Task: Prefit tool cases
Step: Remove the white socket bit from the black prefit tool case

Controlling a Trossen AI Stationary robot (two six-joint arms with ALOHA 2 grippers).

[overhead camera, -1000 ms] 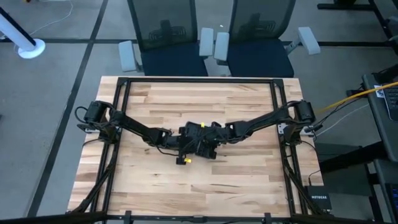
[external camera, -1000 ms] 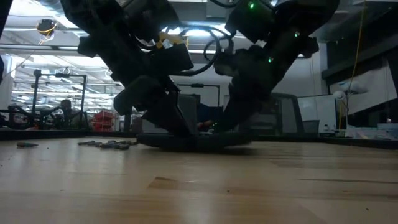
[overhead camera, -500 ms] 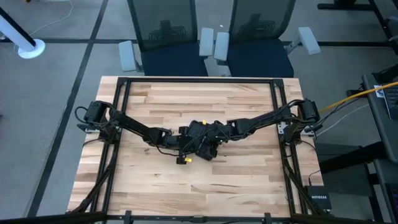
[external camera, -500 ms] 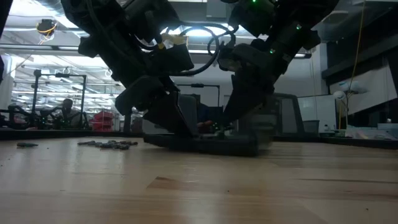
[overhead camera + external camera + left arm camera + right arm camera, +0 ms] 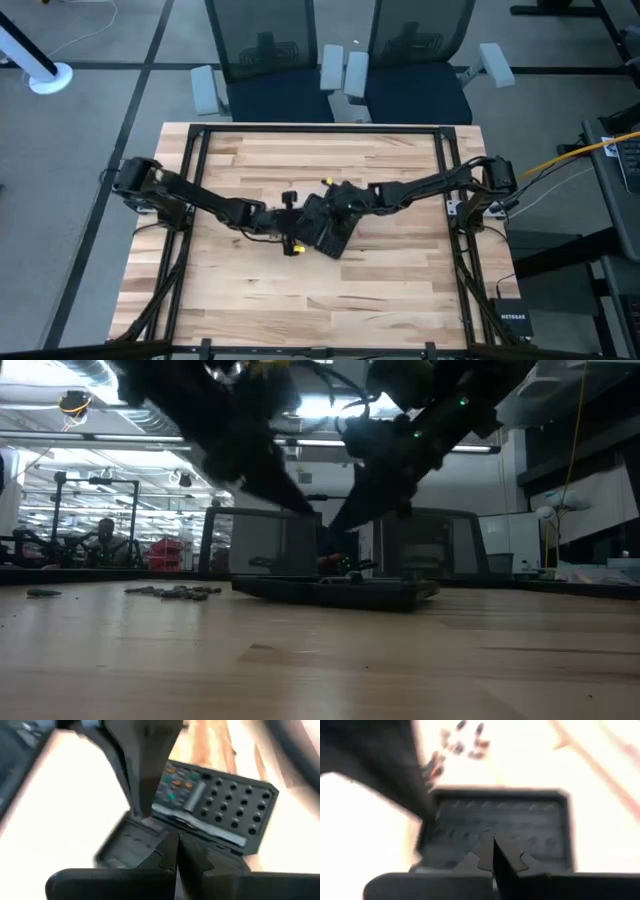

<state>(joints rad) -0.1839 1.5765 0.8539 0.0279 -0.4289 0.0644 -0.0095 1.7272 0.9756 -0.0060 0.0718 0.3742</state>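
Fingers (image 5: 176, 851) closed, blurred above case (image 5: 215, 805)

1. Robotics lab / industrial workspace, not a home.
2. Butcher-block table (image 5: 400, 280) on grey carpet tile, black metal frame (image 5: 320, 130) bolted round it.
3. Two mesh office chairs (image 5: 340, 60) at 12 o'clock.
4. NETGEAR box (image 5: 512, 322) at 5 o'clock, yellow cable (image 5: 570, 152) at 3 o'clock.
5. Low view: open ceiling, strip lights (image 5: 90, 438), ducting, racks, a seated person (image 5: 104, 538) at 9 o'clock.

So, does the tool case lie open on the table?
Yes, the left wrist view shows the tool case with both halves spread flat, its slot grid facing up.
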